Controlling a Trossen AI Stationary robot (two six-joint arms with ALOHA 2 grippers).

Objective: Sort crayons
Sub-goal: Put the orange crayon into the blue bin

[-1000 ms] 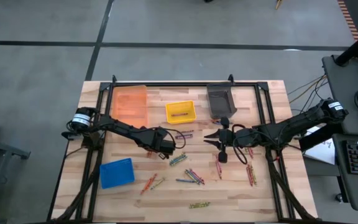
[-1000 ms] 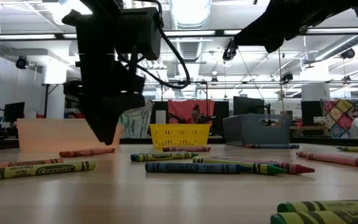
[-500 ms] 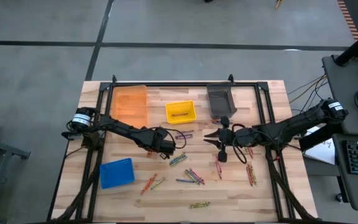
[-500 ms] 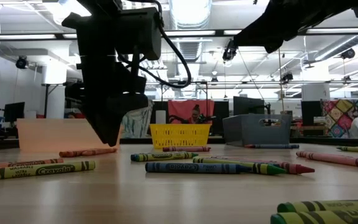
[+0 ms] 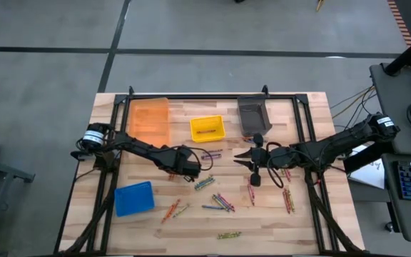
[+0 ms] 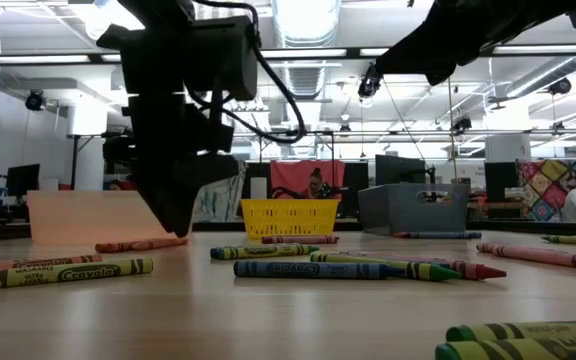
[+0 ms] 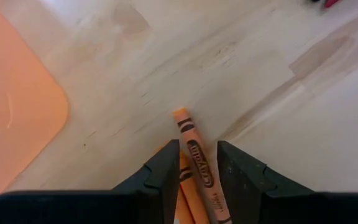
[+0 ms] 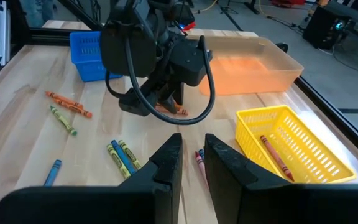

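High view: the left gripper (image 5: 189,171) is down at the table (image 5: 312,214) just in front of the orange bin (image 5: 150,120); the right gripper (image 5: 244,157) hangs in front of the grey bin (image 5: 252,114). One crayon lies in the yellow bin; the others lie scattered from just in front of it.

Low view: the left gripper's tips reach the tabletop by a red-orange crayon (image 6: 140,244).

Left wrist view: its narrow fingers (image 7: 166,171) straddle two orange crayons (image 7: 199,167) beside the orange bin.

Right wrist view: the right gripper's fingers (image 8: 169,158) stand narrowly apart, holding nothing.
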